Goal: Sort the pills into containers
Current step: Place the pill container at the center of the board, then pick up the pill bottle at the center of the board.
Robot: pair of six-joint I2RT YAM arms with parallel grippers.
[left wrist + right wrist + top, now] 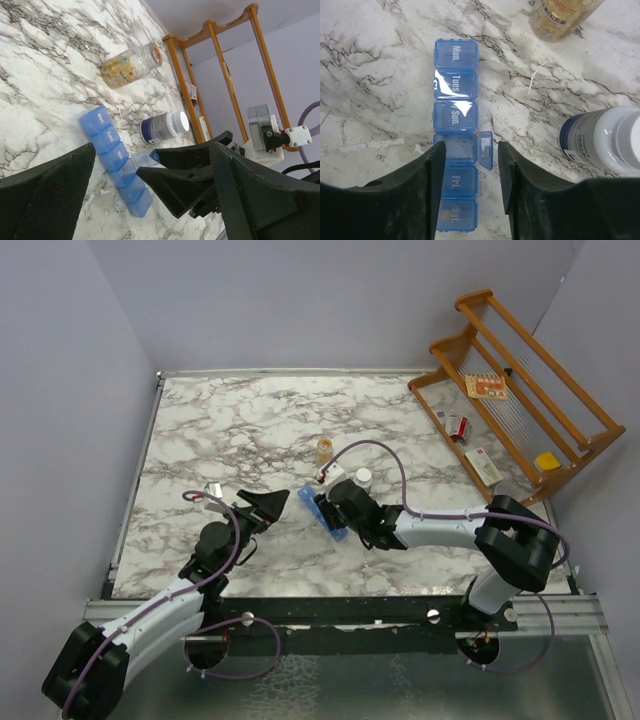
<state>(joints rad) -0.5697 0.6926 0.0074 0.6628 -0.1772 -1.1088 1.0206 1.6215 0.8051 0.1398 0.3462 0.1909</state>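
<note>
- Two claws in play; the right claw (470, 147) is the working one. Its jaws are apart, nothing clamped between them, and it hangs directly over the containers (455, 116).
- Containers: one blue strip of day-labelled cells, flat on the counter (230, 430), roughly centre, just ahead of both arms. One mid-strip cell is uncovered, its lid flap (486, 149) swung out to the right. The other cells that show look lidded.
- Right jaws straddle that uncovered cell, one finger on each side of the strip. Can't tell whether a pill is inside: a few dark specks, too small to call.
- My read: the step is a drop into that cell, or a clear-off right after one. To do it well, stay centred on the cell and leave straight up. Any sideways drift will likely clip the flap or shove the strip; it looks light and should slide easily on polished stone.
- White-capped bottle (605, 140) stands upright near the outer right finger, so avoid sweeping that way. Amber bottle (560, 17) stands upright past the Mon. end of the strip.
- Left claw (268, 505) has its jaws spread wide, holds nothing, and sits near the strip on its left. It could brace the strip if it skates.
- Counter: white marble pattern with grey veining, glossy; glare on the lids hides some labels.
- Room: plain pale walls (90, 380) on three sides. A wooden rack (520, 390) at the far right corner holds a few small boxes (484, 465), well apart from the work.
</note>
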